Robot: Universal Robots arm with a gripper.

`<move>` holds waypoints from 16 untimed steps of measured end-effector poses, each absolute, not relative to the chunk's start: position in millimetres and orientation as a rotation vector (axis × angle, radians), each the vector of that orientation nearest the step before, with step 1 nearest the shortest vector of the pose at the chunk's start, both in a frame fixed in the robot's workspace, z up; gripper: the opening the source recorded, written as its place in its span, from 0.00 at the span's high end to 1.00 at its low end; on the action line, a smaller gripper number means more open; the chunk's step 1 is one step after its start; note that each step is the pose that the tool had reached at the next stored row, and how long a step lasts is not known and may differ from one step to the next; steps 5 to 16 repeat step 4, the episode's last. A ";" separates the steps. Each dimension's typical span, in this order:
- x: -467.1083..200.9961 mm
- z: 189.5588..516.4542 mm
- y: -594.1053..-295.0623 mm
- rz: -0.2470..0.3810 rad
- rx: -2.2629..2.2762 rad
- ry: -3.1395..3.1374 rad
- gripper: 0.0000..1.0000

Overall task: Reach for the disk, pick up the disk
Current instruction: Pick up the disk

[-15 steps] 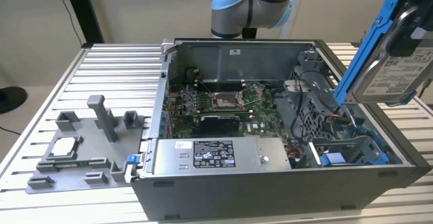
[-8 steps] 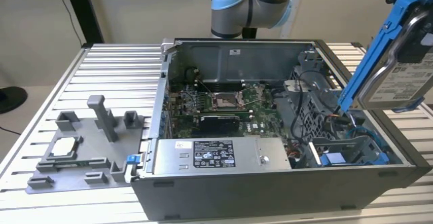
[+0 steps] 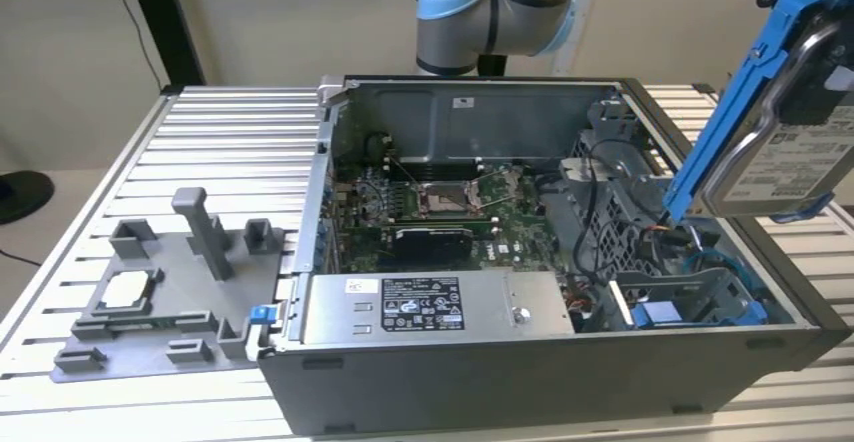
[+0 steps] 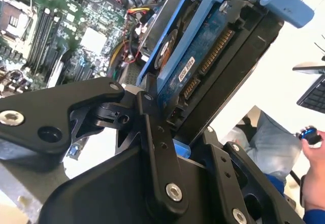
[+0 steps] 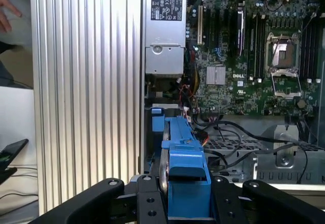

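The disk (image 3: 801, 132) hangs tilted in the air above the open computer case, at the exterior view's right. It is a silver drive with a white label and blue side rails (image 3: 734, 112). In the second wrist view my gripper (image 4: 177, 115) is shut on the disk (image 4: 203, 66), one black finger (image 4: 152, 132) pressed against each of its sides. In the first wrist view the disk's blue end (image 5: 185, 176) sits between the two black fingers (image 5: 147, 198), high over the case.
The open case (image 3: 534, 382) holds a motherboard (image 3: 441, 202), a grey power supply box (image 3: 427, 307) and a blue drive bay (image 3: 667, 312). A grey fixture (image 3: 160, 292) stands on the slatted table (image 3: 227, 122). A person's hand (image 4: 310, 145) is nearby.
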State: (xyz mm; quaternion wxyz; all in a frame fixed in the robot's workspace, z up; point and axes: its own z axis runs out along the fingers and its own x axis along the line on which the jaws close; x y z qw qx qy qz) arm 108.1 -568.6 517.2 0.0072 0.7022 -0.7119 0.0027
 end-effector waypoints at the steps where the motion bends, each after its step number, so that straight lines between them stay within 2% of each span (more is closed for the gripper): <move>1: 108.0 517.2 -568.5 0.008 2.196 -2.226 1.00; 16: 107.7 517.2 -568.5 0.008 2.196 -2.226 1.00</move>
